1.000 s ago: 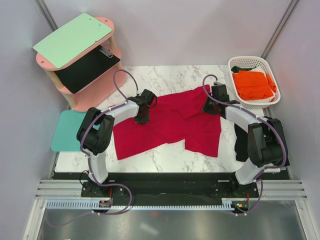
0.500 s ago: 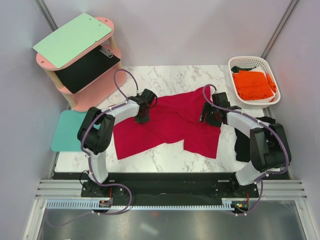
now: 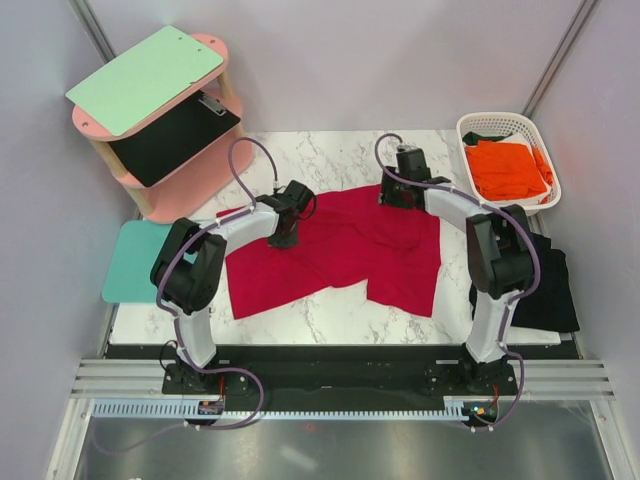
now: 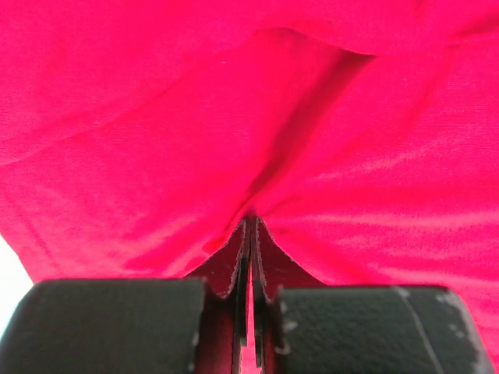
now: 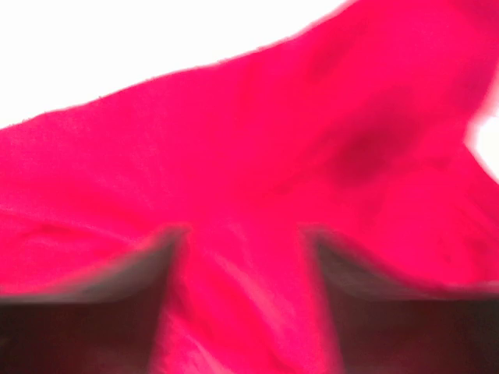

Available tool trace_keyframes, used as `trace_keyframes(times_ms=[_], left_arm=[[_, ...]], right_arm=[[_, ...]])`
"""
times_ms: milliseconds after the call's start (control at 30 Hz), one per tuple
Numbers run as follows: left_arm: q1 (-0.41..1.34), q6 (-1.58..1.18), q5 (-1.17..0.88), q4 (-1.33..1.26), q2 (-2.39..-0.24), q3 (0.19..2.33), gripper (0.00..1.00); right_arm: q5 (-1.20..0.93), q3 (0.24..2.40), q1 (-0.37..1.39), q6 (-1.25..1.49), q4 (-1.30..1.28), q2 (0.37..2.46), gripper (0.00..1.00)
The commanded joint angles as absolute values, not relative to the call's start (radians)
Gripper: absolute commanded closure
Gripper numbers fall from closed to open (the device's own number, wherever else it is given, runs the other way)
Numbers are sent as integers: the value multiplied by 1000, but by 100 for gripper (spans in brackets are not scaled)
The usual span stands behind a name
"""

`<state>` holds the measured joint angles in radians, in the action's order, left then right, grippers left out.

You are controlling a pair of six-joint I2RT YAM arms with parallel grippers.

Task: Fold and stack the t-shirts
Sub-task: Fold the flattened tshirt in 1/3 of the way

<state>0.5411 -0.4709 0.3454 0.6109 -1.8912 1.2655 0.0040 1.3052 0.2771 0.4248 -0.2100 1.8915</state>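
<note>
The crimson red t-shirt (image 3: 340, 250) lies spread on the marble table (image 3: 330, 155). My left gripper (image 3: 283, 238) is shut on a fold of it near its left part; in the left wrist view the cloth (image 4: 312, 140) is pinched between the closed fingertips (image 4: 249, 227). My right gripper (image 3: 392, 196) stands open over the shirt's far right edge, and in the blurred right wrist view red cloth (image 5: 327, 117) fills the gap between its spread fingers (image 5: 168, 253). The orange t-shirt (image 3: 508, 168) lies folded in the basket. The black t-shirt (image 3: 548, 285) lies at the table's right edge.
A white basket (image 3: 478, 126) stands at the back right. A pink two-tier shelf (image 3: 205, 175) at the back left carries a mint-green board (image 3: 145, 78). A teal mat (image 3: 132, 262) lies at the table's left edge.
My right gripper has opened, let go of the red shirt and swung back toward the far edge. The shirt's right side has settled flat. The left gripper has stayed put.
</note>
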Motion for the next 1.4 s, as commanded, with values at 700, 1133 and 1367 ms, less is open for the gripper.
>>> trace_keyframes(times_ms=[700,1133,1367], left_arm=[[531,-413,402,672,-1850,1289,92],[477,-437,348,765,-1989,1308,98],[460,-440,388,778,-2013,1330,98]], right_arm=[[241,1723,213,408,-341,2321,100],[127,1591,179,367,-195,2114,96],[118,1392,250,356,-183,1772,68]])
